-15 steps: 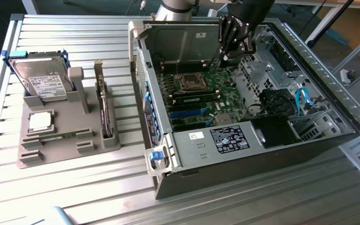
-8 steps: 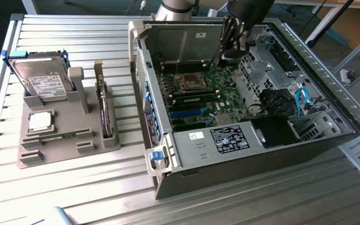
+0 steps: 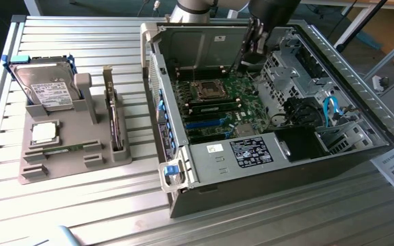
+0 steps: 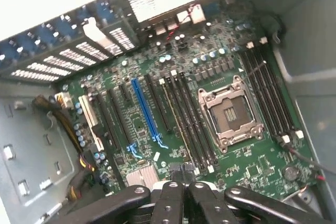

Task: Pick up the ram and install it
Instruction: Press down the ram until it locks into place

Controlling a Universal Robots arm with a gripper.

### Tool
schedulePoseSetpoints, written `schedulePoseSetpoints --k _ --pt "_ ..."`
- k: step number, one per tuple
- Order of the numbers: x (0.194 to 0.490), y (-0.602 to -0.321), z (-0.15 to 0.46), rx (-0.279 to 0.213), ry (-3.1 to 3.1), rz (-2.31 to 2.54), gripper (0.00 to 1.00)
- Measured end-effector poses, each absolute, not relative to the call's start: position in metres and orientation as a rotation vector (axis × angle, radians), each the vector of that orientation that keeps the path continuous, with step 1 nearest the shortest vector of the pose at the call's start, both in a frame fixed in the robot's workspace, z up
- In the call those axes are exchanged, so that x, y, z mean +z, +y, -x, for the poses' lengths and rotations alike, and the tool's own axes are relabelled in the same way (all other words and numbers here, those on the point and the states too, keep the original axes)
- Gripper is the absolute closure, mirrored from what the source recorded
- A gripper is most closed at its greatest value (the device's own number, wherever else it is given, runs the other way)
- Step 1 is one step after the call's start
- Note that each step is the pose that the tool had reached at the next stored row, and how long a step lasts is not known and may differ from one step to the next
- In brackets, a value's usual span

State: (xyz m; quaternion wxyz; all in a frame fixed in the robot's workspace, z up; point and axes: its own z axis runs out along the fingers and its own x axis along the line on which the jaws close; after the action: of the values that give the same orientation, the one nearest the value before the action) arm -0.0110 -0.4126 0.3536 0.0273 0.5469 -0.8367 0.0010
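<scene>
Item: single arm with gripper [image 3: 252, 51] reaching into an open desktop computer case [image 3: 361, 77] that lies on its side on a slatted metal table [image 3: 80, 215], so the motherboard [image 3: 217, 110] faces up for access from above. Gripper state: fingers pressed together, nothing visibly between them, hanging above the board's upper end near the empty processor socket [image 3: 209, 91]. Task item: the ram [image 3: 70, 148], judged to be the narrow green strip lying on edge in a slot of the grey parts fixture [image 3: 53, 169], well apart from the gripper at the exterior view's left; its label cannot be made out. Same fixture: a hard drive [image 3: 46, 89] propped upright and a square processor chip [image 3: 44, 132] laid flat, each in its own recess, presumably so every part sits at a known pose for picking. Wrist view adds the closed gripper [image 4: 177, 184] from behind, the motherboard [image 4: 157, 108] beneath, its socket [image 4: 231, 111] and the long parallel memory slots [image 4: 189, 124] beside it. The exterior view supplies the fixture and table.
</scene>
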Motion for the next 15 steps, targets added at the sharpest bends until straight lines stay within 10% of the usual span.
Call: schedulePoseSetpoints --k 15 --pt "0.3536 -0.4126 0.011 -0.013 -2.856 -1.172 0.9"
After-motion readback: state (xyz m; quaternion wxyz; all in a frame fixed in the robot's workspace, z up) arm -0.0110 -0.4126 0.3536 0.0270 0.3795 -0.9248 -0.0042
